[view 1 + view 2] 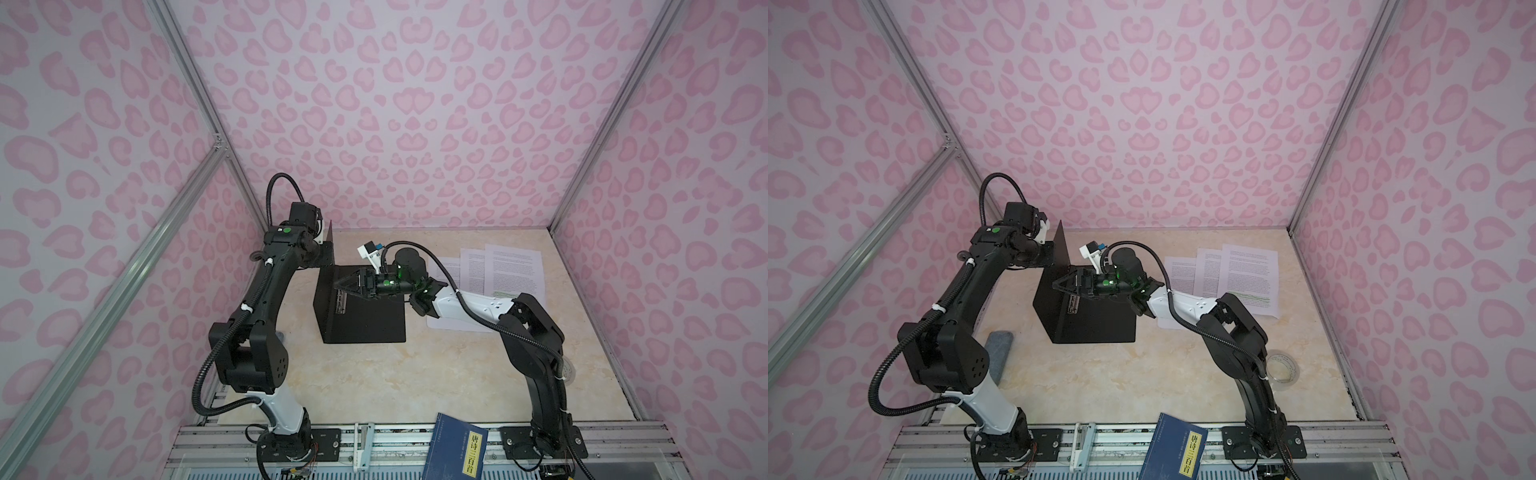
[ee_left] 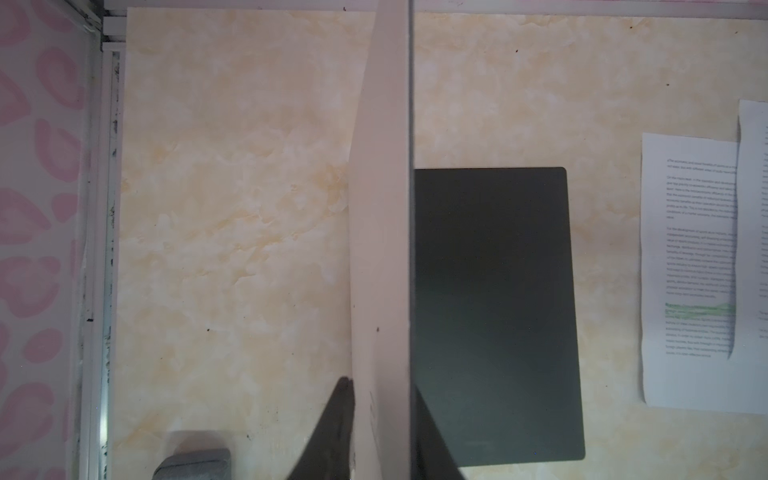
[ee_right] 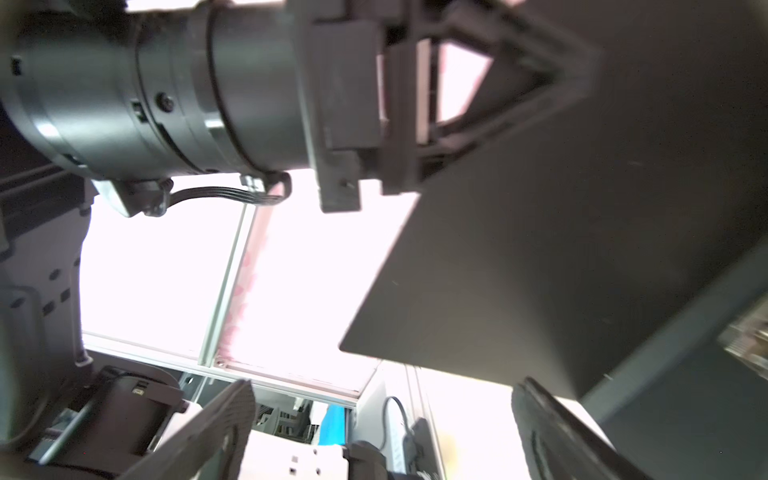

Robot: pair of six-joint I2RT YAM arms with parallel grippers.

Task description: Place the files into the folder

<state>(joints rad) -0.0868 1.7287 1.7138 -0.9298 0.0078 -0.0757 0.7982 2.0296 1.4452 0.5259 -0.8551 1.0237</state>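
From where I stand the folder (image 1: pixel 365 320) lies open in the middle of both top views, its black inside flat on the table (image 1: pixel 374 374) and its pale cover stood up on edge. The left fingers (image 2: pixel 338 419) are closing on that cover, one on each face, evidently to keep it out of the way so the inside can take paper. The right fingers (image 3: pixel 216 424) are spread wide with nothing between them, hovering over the black inside near the metal clip (image 1: pixel 340 301). The files (image 1: pixel 511 270) lie fanned and overlapping on the table right of centre, beside the folder but not touching it. The right forearm crosses above their near corner, and I reckon it must pull back before it can lift a sheet. A blue book (image 1: pixel 457 446) at the bottom edge, a tape roll (image 1: pixel 1283 368) at lower right and a grey pad (image 1: pixel 1000 345) at the left lie apart from the work
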